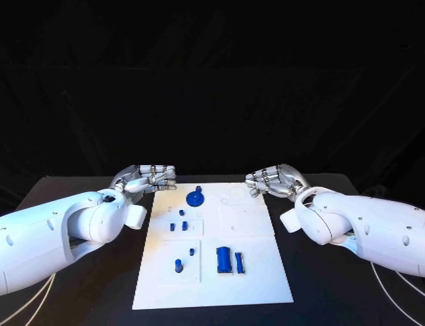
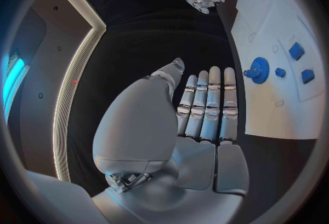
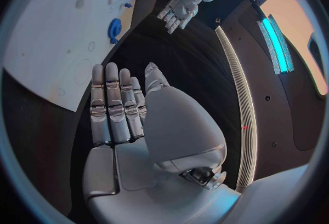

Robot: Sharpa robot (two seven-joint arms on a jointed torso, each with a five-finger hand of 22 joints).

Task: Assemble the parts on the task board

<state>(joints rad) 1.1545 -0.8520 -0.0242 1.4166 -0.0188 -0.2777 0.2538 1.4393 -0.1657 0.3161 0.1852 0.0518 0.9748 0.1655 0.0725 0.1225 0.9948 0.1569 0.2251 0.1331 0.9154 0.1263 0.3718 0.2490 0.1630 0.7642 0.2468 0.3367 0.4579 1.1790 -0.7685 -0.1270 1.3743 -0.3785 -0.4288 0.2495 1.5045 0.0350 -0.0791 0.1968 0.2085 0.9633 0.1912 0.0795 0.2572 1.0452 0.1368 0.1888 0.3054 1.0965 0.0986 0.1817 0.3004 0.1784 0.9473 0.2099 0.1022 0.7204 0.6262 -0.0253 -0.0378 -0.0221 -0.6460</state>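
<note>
The left hand (image 1: 146, 178) is over the black tabletop (image 1: 85, 204), just beside the far left corner of the white board (image 1: 216, 285). It holds nothing; in the left wrist view its fingers (image 2: 205, 104) are stretched out straight and lie side by side, with the thumb a little apart. The right hand (image 1: 274, 180) is just beside the far right corner of the board, also with nothing in it, and in the right wrist view its fingers (image 3: 113, 106) are straight in the same way.

The blue parts all lie on the board, between the two hands and nearer to the robot than them. The round blue gear (image 1: 195, 198) is the part closest to the hands, a little nearer to the left one. Behind it, toward the robot, are three small blue pieces (image 1: 178, 225). Still further from the hands are two pegs and two blue blocks (image 1: 229, 259) side by side. Neither hand touches the board or any part.
</note>
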